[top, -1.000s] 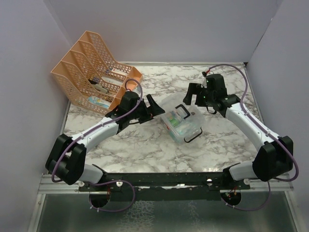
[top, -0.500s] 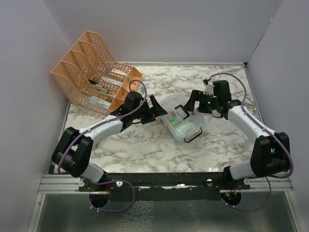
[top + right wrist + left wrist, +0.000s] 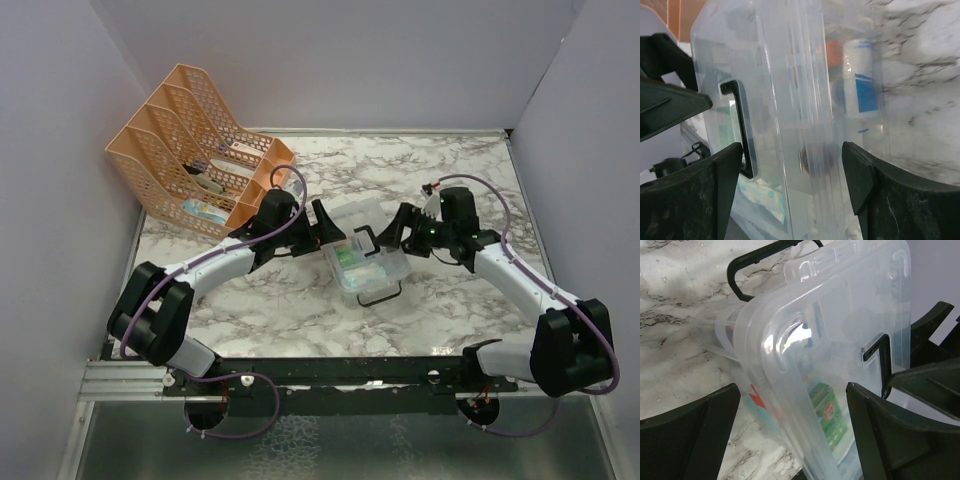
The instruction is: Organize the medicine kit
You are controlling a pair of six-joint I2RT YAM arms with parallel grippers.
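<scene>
Fingers of the left gripper stand wide, one on each side of the clear lid, which lies flat on the box with its edge between them; it runs close to the right-hand finger, but no firm pinch shows. The right gripper has its fingers spread as well, and clear plastic fills the gap between them; it cannot be told whether they press on it or merely straddle it. Both grippers are at the sides of the kit, which sits near the middle of the table, the left one at its left side and the right one at its right. Through the plastic a green box and a white bottle with a blue label can be seen, so the contents appear to be inside already. One black handle lies beyond the lid, toward the table. The lid looks laid flat and shut, so the packing seems done, and the closed box is being turned straight. The latch cannot be made out in these views. A peach rack stands at the far left corner, well apart from the kit.
</scene>
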